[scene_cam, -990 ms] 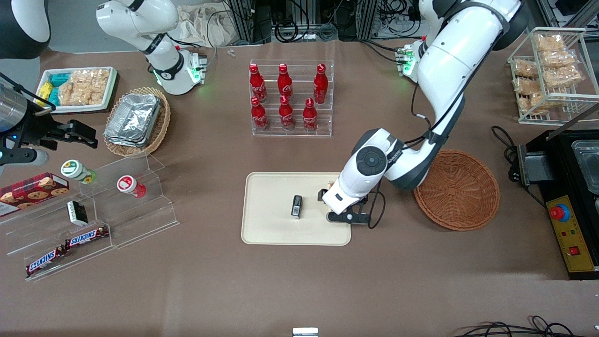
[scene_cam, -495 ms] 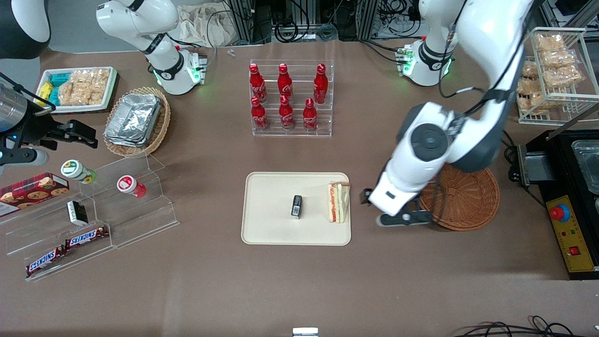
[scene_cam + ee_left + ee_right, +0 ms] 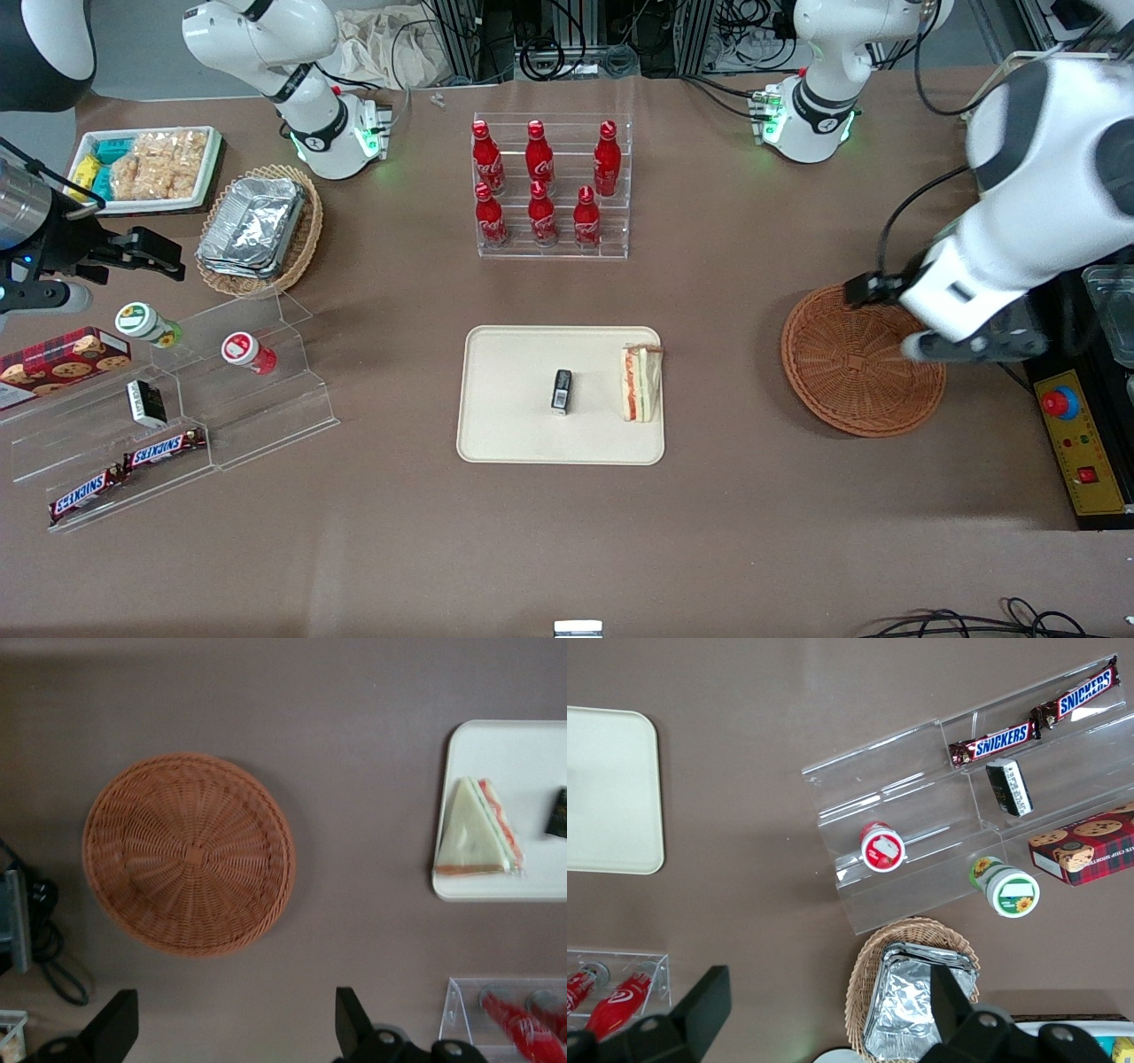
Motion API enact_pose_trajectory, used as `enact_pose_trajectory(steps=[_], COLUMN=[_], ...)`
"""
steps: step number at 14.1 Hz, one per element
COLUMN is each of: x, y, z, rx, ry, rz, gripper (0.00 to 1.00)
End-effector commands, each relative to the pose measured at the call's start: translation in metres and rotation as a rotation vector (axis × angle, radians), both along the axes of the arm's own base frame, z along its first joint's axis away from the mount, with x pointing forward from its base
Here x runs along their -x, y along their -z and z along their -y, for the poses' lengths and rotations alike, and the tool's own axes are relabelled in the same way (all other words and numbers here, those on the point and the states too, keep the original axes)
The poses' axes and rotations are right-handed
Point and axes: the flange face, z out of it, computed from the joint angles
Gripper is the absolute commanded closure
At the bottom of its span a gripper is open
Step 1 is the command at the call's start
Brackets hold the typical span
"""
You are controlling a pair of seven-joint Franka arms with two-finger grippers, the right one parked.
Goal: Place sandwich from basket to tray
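The sandwich, a white bread wedge with red filling, lies on the cream tray near its edge toward the basket. It also shows in the left wrist view on the tray. The reddish-brown round basket is empty, as the left wrist view also shows. My left gripper hangs high over the basket's rim toward the working arm's end. It is open and empty.
A small black packet lies mid-tray. A clear rack of red bottles stands farther from the camera than the tray. A black control box with a red button sits beside the basket. A wire rack of snacks stands above it.
My gripper let go of the sandwich on the tray, then rose and swung away across the basket toward the working arm's end. The sandwich stays on the tray.
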Motion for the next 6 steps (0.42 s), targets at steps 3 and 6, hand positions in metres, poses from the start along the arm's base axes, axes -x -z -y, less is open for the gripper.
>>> enact_pose_trajectory(steps=[3, 6], x=[0.060, 0.060], y=[-0.077, -0.083], z=[-0.051, -0.051], rx=[0.034, 0.036], ry=[0.021, 0.012], rz=[0.027, 0.034], gripper=[0.00, 0.00])
